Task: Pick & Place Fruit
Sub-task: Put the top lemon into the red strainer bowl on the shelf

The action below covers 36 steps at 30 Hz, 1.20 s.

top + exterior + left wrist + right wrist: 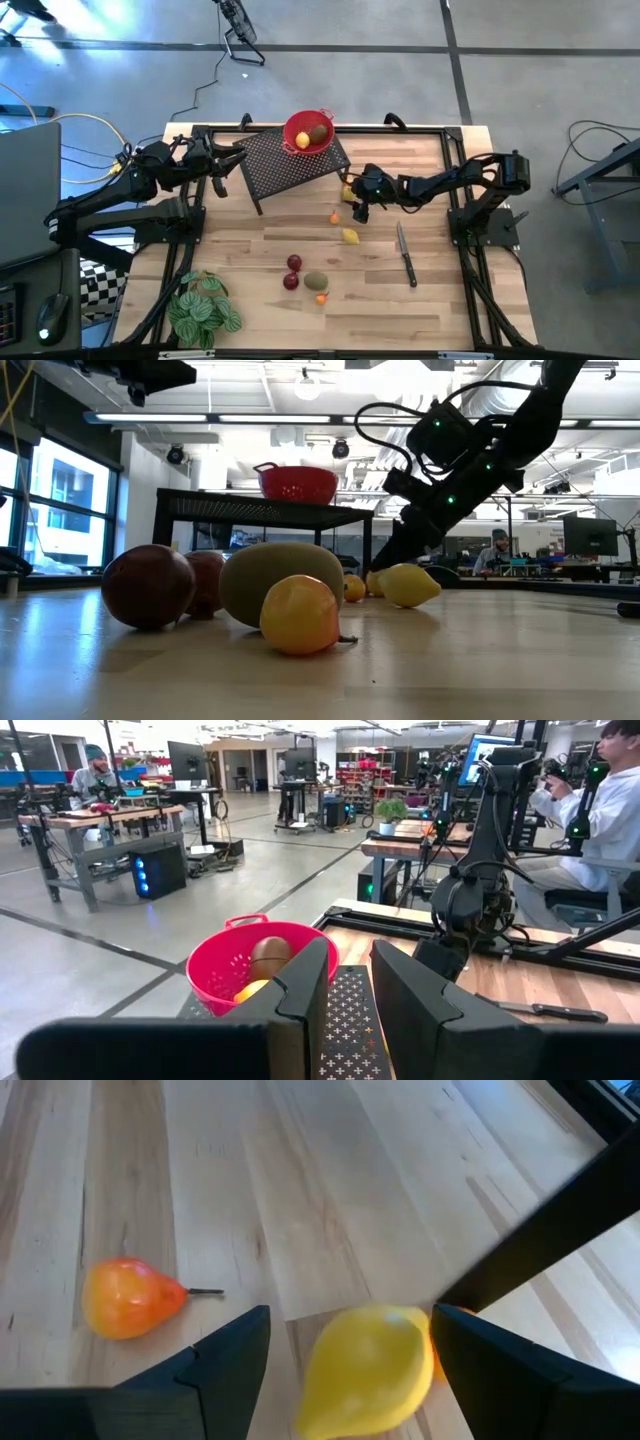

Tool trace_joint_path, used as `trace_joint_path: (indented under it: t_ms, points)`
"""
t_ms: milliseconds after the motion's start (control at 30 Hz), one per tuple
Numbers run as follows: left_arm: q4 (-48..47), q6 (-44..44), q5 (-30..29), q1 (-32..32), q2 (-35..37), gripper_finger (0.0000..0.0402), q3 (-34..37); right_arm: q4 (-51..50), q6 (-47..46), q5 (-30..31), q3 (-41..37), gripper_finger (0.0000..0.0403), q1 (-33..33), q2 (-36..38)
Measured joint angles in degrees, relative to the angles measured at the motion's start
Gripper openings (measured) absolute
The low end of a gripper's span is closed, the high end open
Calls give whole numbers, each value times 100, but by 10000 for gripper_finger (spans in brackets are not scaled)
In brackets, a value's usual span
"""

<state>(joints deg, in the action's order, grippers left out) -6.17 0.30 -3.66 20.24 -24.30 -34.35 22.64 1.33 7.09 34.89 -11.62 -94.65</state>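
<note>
My right gripper (350,1350) is open, low over the table beside the black stand's near right leg (540,1230). Its fingers stand on either side of a yellow lemon-like fruit (365,1365), which also shows in the high view (347,192). An orange pear-shaped fruit (125,1297) lies beside it on the table. Another lemon (350,237), two dark red balls (292,272), an olive-green oval (316,281) and a small orange fruit (321,298) lie nearer the front. The red mesh bowl (308,132) on the stand holds a yellow and a brown fruit. My left gripper (350,990) is nearly closed and empty at the stand's left edge. My right gripper comes at the yellow fruit slanting down from the table's right. One finger (225,1355) stands clear of it. The other finger (500,1370) is right at the fruit's side (425,1340); I cannot tell whether it touches.
The black perforated stand (290,160) stands at the back centre. A knife (406,255) lies on the right of the table. A green leafy plant (203,308) is at the front left corner. People sit at desks beyond the table.
</note>
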Motion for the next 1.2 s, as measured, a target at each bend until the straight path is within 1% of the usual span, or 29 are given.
trace_joint_path:
  t_ms: [133, 367, 533, 800, 900, 1033, 1100, 1200]
  points:
    - [0, 0, 0, 0, 1, 77, 0, 49, -8, 2, 0, 270, 0, -91]
    - [2, -13, 0, -1, 1, 77, 0, 8, -307, 48, -2, 270, 0, -444]
    - [1, -13, 0, 1, -1, 77, 0, 69, -305, 211, -2, 270, 1, -424]
    - [2, -13, 0, -1, 1, 77, 0, 143, -121, 204, -2, 270, 39, -395]
    - [2, -13, 0, 0, 0, 77, 0, 170, -113, 198, -2, 270, 47, -207]
    - [2, -15, 0, 1, 1, 77, 0, 3, -112, 352, -2, 270, 48, 296]
    - [2, -15, 0, -1, 1, 77, 0, -216, -175, 462, -2, 270, 48, 635]
    - [2, -15, 0, -1, -1, 77, 0, -808, -523, 499, 81, 270, 54, 1151]
